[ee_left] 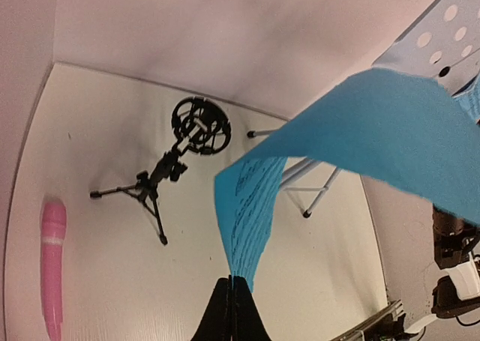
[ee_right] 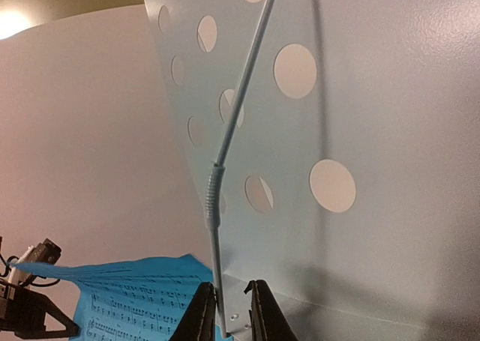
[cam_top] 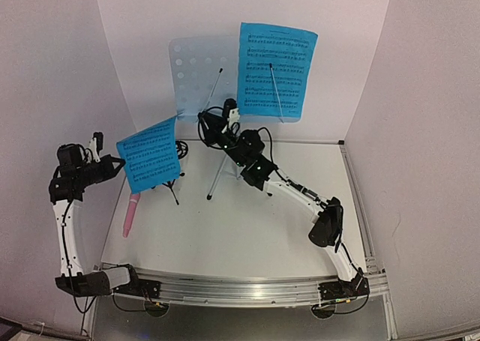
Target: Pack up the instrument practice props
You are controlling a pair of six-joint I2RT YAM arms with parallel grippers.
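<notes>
My left gripper (ee_left: 230, 281) (cam_top: 116, 163) is shut on the left edge of a blue sheet-music page (ee_left: 255, 198) (cam_top: 150, 154) and holds it above the table. The second blue page (cam_top: 276, 71) leans on the pale perforated music stand (cam_top: 196, 75) (ee_right: 360, 131). At the stand's bottom ledge, my right gripper (ee_right: 230, 285) (cam_top: 204, 118) is open a little, and the stand's thin wire page holder (ee_right: 217, 258) runs between its fingers. The pink toy microphone (ee_left: 52, 266) (cam_top: 131, 213) lies on the table at the left. The black tripod mic stand (ee_left: 161, 180) stands beside it, ring holder (ee_left: 200, 125) empty.
White walls close in the table on the left, back and right. The music stand's silver tripod legs (cam_top: 217, 180) (ee_left: 315, 183) stand mid-table, just right of the mic stand. A metal rail (cam_top: 240, 288) runs along the near edge between the arm bases.
</notes>
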